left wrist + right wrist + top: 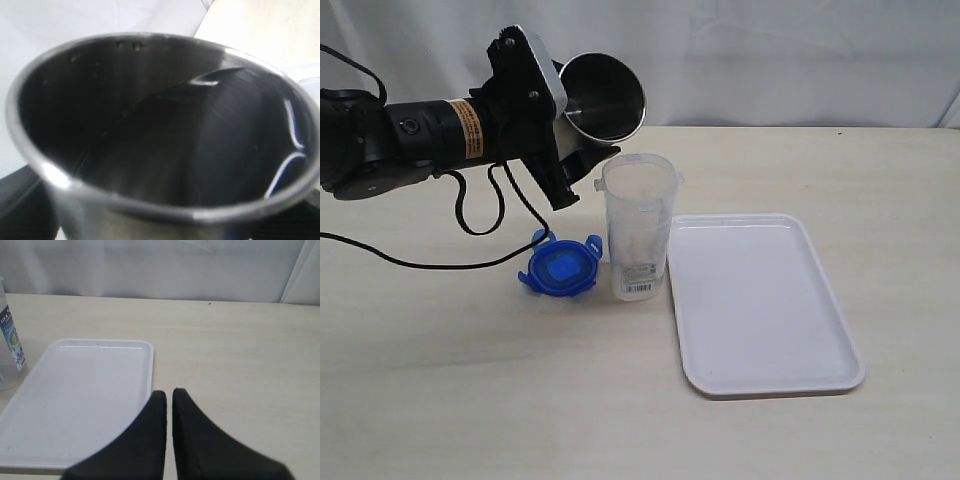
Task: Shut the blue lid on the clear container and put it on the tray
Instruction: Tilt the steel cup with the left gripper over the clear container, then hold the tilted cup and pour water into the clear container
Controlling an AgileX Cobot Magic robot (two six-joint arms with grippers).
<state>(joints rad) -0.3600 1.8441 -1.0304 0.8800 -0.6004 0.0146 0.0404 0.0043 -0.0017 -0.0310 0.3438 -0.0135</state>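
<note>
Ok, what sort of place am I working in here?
Probably a robot test bench rather than a kitchen: a pale wood-look table, a plain white curtain behind it, and just a few staged props, the tray, clear container, blue lid and steel tumbler.

The table (pixel 470 400) is viewed at a downward slant by the exterior view, with the tray (pixel 760 300) lying at four o'clock. The left wrist view is filled at close range by the steel cup (pixel 150 150). In the right wrist view, aimed low over the right tool (pixel 169 392), the same tray is seen.
</note>
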